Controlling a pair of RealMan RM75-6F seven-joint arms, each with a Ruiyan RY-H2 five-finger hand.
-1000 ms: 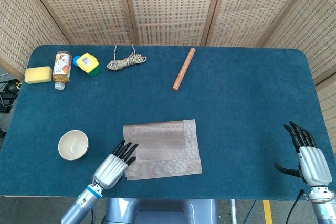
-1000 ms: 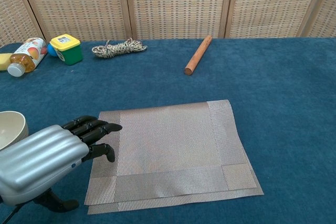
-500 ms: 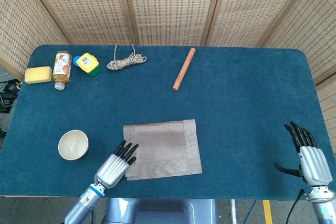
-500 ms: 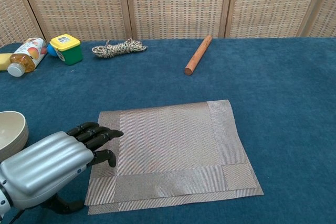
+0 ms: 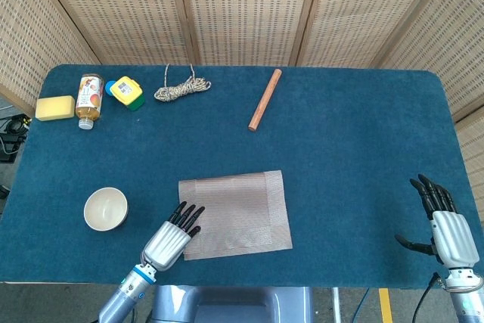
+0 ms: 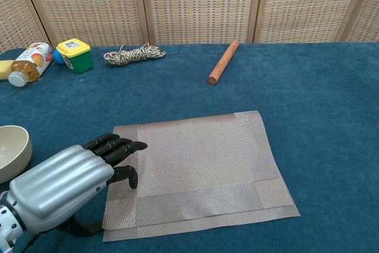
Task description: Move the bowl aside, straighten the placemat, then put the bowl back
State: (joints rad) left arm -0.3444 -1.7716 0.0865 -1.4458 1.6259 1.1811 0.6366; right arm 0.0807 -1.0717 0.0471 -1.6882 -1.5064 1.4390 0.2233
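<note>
A grey woven placemat (image 5: 234, 213) (image 6: 198, 170) lies flat near the table's front edge, slightly skewed. My left hand (image 5: 172, 237) (image 6: 71, 185) rests palm down on the mat's left edge, its dark fingers (image 6: 118, 146) stretched across the weave, holding nothing. The cream bowl (image 5: 105, 209) (image 6: 12, 152) stands upright on the blue cloth, to the left of the mat and apart from it. My right hand (image 5: 445, 228) hovers at the front right corner with fingers spread and nothing in it; only the head view shows it.
At the back left lie a yellow sponge (image 5: 54, 107), a juice bottle (image 5: 89, 98), a yellow-green toy block (image 5: 126, 92) and a coil of rope (image 5: 181, 88). A wooden rod (image 5: 265, 99) lies at the back centre.
My left hand has slid a little to the right, and the mat has turned slightly under it, its right side shifting.
</note>
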